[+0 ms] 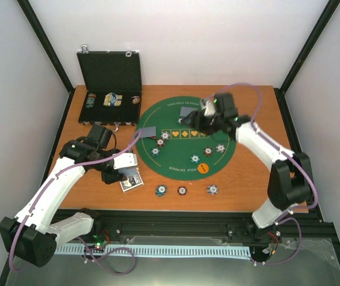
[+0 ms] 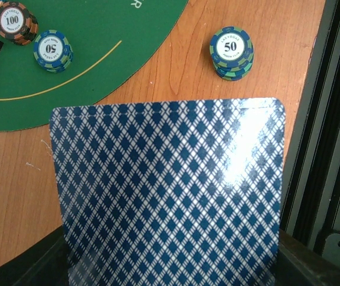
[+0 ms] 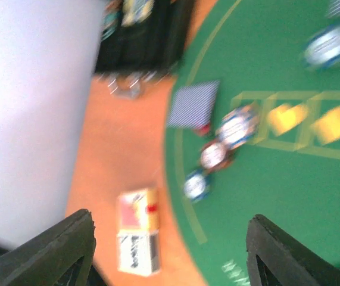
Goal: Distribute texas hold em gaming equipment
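Note:
My left gripper (image 1: 122, 176) is shut on blue diamond-backed playing cards (image 2: 170, 190), held low over the orange table left of the green mat (image 1: 175, 161). One grey-blue card (image 1: 147, 132) lies at the mat's left edge and another (image 1: 187, 112) at its back. My right gripper (image 1: 208, 122) hovers open over the back of the mat, fingers (image 3: 62, 250) wide apart with nothing between them. Striped chip stacks (image 1: 161, 143) sit on the mat; others (image 1: 182, 190) line the table in front. An orange disc (image 1: 203, 168) lies near the mat's front.
The black hinged case (image 1: 110, 89) stands open at the back left with items inside. A yellow and white card box (image 3: 137, 232) lies on the table by the mat's left edge. The "50" chip stack (image 2: 231, 52) sits just beyond the held cards. The table's front edge runs close in front of it.

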### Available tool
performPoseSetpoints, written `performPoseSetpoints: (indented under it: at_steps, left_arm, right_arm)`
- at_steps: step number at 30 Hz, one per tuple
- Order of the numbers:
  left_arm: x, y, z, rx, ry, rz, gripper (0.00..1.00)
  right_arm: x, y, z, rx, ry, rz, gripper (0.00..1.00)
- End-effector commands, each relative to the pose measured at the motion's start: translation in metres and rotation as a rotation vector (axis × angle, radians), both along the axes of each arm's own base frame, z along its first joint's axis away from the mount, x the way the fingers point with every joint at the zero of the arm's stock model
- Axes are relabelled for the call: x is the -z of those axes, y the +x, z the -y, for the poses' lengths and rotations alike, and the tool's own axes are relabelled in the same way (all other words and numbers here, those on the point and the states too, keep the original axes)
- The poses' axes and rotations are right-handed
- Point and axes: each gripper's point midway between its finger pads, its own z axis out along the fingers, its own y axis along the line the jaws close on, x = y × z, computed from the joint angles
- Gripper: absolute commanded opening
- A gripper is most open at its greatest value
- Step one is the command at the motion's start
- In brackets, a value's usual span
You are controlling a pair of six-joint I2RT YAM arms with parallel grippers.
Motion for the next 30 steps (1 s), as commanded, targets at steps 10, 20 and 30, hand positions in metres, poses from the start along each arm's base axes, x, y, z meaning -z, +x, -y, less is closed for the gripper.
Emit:
performPoseSetpoints:
  at_steps: [10, 20, 30]
  left_arm:
    - [-0.01, 0.0, 0.006, -0.007, -0.043, 0.016, 0.18]
    - [-0.012, -0.003, 0.005, -0.01, -0.045, 0.024, 0.18]
    - [-0.012, -0.005, 0.004, 0.0, -0.039, 0.025, 0.18]
  right_arm:
    - [-0.009, -0.199, -0.14, -0.367, 0.298, -0.089, 0.72]
    - [-0.01, -0.228, -0.184, -0.476, 0.353, -0.125, 0.68]
    - [-0.013, -0.232, -0.207, -0.522, 0.401, -0.153, 0.63]
